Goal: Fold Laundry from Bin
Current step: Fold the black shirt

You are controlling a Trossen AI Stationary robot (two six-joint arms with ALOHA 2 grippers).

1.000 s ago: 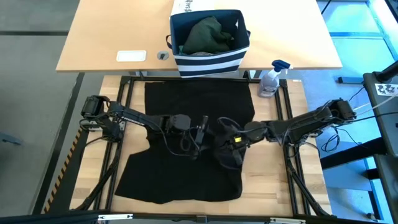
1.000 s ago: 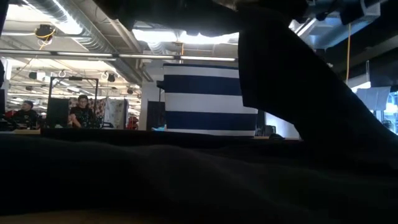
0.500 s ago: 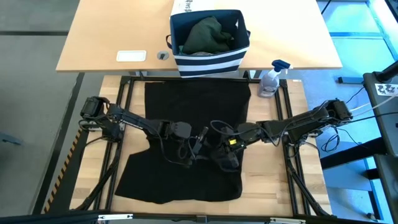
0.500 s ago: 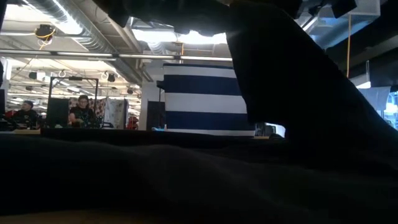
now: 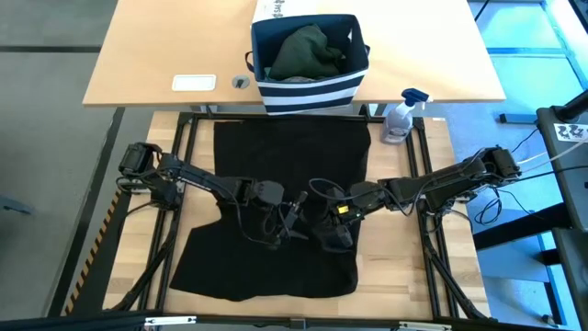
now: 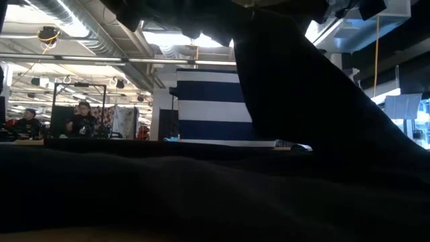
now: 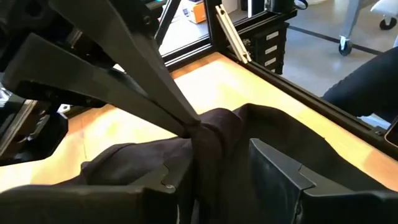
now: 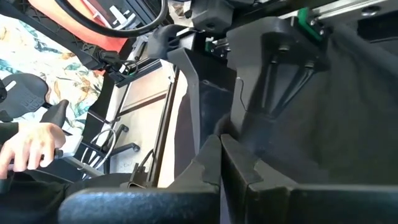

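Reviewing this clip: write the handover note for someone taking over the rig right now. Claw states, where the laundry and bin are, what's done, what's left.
Right claw: shut on a pinched fold of the black garment, lifted over the table's middle.
Left claw: right beside it, fingers either side of the same raised fold; whether it grips yet is unclear.
Black garment: otherwise spread flat on the table, not folded.
Bin: on the desk beyond the work table, with the dark green garment bunched inside.
Done: one garment out and laid flat.
Left: fold the black one, then take what remains in the bin.
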